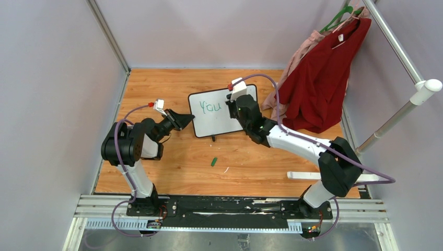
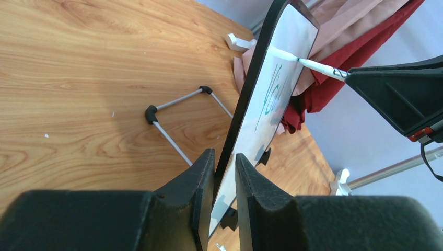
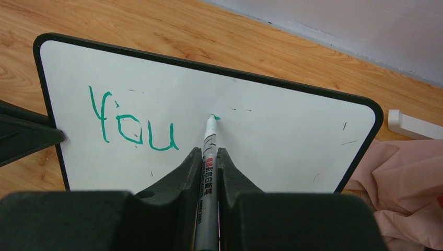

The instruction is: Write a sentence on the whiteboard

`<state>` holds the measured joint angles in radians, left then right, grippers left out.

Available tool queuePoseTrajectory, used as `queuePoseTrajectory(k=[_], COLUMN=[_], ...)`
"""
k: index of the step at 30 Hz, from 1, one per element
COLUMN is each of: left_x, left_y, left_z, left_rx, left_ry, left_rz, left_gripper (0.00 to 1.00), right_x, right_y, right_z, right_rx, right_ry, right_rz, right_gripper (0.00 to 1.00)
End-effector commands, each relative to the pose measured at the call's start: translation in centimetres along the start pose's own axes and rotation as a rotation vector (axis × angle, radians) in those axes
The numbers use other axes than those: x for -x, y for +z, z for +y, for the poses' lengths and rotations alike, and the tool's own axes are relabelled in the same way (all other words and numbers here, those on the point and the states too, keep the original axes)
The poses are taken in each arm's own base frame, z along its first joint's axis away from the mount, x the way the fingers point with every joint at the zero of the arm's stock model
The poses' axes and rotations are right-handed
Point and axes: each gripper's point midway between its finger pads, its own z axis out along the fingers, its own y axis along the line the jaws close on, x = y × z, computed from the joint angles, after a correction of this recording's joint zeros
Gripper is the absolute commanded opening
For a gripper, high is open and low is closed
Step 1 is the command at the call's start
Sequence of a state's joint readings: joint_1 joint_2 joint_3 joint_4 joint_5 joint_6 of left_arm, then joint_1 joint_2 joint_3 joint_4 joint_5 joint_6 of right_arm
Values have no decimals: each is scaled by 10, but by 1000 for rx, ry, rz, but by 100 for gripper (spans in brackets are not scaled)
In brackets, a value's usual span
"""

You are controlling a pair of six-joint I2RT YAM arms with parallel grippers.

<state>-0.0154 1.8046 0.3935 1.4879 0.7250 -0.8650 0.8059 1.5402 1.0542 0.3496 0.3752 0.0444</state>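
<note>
The right hand is clamped on a marker whose long axis runs from 6 to 12 o'clock in its wrist view. The tip touches the whiteboard at a small green mark. The sentence reads only "You", at 9 o'clock from the tip; blank board lies toward 3 o'clock. The left hand, nearly closed, pinches the board's left edge, propping it on the worktop. Seen from above, a green cap lies at 6 o'clock from the board, apart from both arms. A red garment hangs at 3 o'clock, probably near the writing arm's sweep.
</note>
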Motion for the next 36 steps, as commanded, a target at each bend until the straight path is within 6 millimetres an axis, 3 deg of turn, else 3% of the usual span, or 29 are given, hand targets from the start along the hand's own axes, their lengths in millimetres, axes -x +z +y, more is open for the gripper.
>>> queuePoseTrajectory(k=[1,22,29,36], left_x=[9,10,9,9], left_y=[4,4,4,3], left_z=[-9,-10,-10,-10], left_rx=[-43,-45,-44,-42], left_ry=[53,51,50,48], left_rz=[-26,-27,-27,-28], left_gripper=[26,25,25,25], right_x=[13,-31,-44,-44], right_y=[6,-1,-7,-14], right_z=[-1,10,4,-11], right_rx=[2,66,47,-12], right_ry=[18,9,0,-16], right_rz=[-20,100,129,127], right_gripper=[0,0,0,0])
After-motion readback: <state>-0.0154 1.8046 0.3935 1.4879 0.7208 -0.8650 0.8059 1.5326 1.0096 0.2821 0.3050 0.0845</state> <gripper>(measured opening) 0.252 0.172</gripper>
